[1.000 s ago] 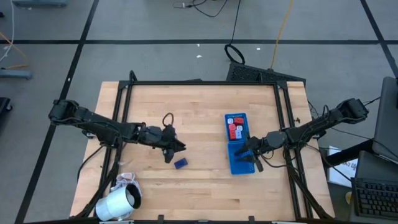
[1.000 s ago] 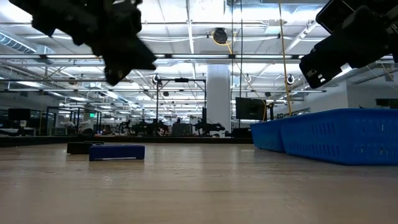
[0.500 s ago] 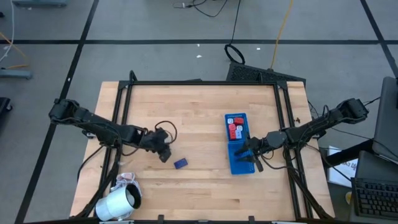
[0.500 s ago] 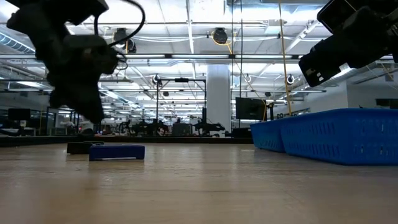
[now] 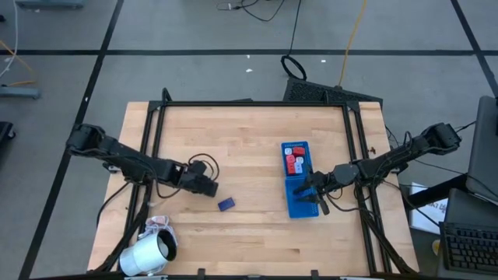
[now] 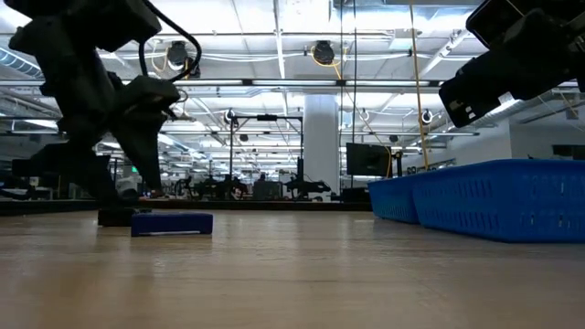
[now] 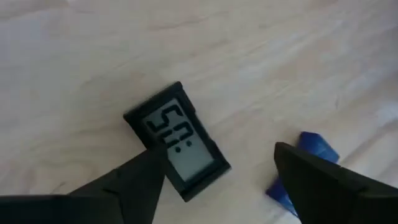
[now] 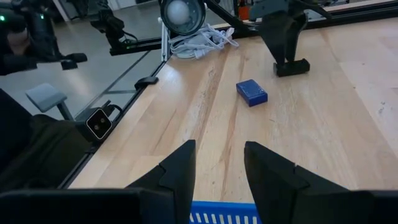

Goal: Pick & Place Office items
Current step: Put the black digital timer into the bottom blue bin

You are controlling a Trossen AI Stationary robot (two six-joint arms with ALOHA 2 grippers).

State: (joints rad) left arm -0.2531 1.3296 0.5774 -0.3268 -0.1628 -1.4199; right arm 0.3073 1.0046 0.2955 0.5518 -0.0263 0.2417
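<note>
The left arm is stretched from the left edge toward the centre of the high view, its hand (image 5: 207, 187) lowered with fingers (image 7: 323, 186) spread apart. The right arm is reached in from the right, its hand (image 5: 311, 193) held partly parted.

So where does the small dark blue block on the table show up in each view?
High view: dark blue block on bare wood, just right of the left gripper.
Low view: flat on the table at left.
Left wrist view: at the lower right edge.
Right wrist view: upper middle.
Shared landmark: the small black digital clock beside it.
</note>
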